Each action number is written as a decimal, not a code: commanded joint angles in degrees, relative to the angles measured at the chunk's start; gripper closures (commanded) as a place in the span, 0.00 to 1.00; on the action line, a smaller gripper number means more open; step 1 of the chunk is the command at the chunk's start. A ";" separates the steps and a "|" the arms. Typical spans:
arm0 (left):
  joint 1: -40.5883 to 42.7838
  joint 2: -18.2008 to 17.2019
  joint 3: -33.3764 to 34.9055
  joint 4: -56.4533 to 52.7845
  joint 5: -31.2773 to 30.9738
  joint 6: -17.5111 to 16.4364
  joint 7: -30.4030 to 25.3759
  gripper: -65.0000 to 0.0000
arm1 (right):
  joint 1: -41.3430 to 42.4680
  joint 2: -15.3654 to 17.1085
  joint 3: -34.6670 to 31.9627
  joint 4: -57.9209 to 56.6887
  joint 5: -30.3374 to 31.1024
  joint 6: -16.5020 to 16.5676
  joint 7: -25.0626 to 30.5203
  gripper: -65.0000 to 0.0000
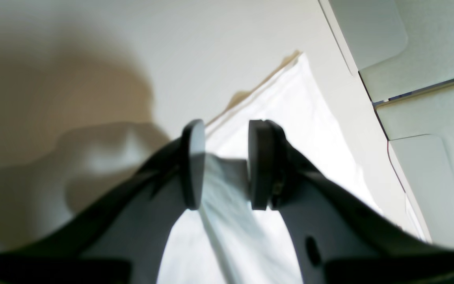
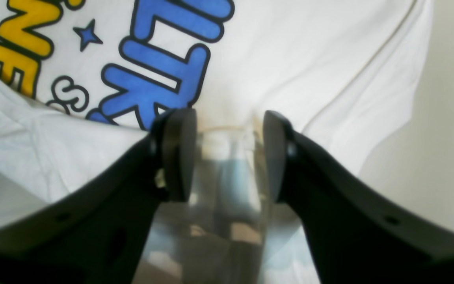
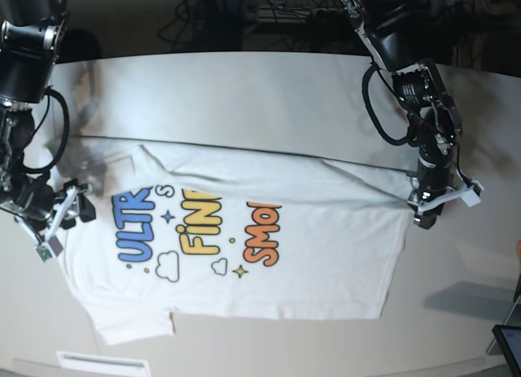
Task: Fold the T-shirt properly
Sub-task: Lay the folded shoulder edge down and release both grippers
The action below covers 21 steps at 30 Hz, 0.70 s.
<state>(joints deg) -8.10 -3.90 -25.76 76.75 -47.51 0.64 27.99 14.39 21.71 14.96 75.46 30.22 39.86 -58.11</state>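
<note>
The T-shirt point(image 3: 244, 247) lies flat on the surface point(image 3: 244, 92), print up. Its long axis runs across the base view: the collar end is toward that view's left, the hem toward its right. The upper edge looks doubled over along a straight fold line. One sleeve sticks out at the lower left.

The left gripper point(image 1: 225, 165) sits at the shirt's hem end, near the corner where the fold line meets the hem. Its jaws stand apart, released. A strip of white cloth runs up between them, but the wrist view shows a gap on at least one side, so the cloth is not clamped.

The right gripper point(image 2: 227, 157) sits at the opposite end, by the shoulder just beside the blue lettering. Its jaws are also parted, with white cloth lying between and beneath them; nothing looks pinched.

So each arm is at one end of the shirt's length, and the body of the shirt stretches between them. Both grippers are near the folded upper edge; the free lower edge lies well apart from both, toward the bottom of the base view. I judge that the next fold runs along the long axis. If so, both arms must shift down to that lower edge, each taking the corner at its own end.
</note>
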 commanded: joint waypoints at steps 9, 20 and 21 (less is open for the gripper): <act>0.14 -5.46 3.21 5.14 1.04 -0.86 -0.78 0.67 | -0.19 3.56 -2.87 5.37 -7.76 0.14 9.36 0.51; 17.90 -4.32 9.71 20.52 26.36 -0.86 -11.50 1.00 | -16.99 -9.36 -5.95 24.28 -50.57 0.14 22.90 0.67; 18.87 -4.23 9.98 20.35 28.74 -0.86 -13.97 1.00 | -18.39 -11.12 -5.95 24.54 -54.70 0.14 26.59 0.77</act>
<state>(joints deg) 12.12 -7.40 -15.97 95.72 -18.39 0.21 16.19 -5.10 9.93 8.86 98.65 -25.74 40.53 -32.38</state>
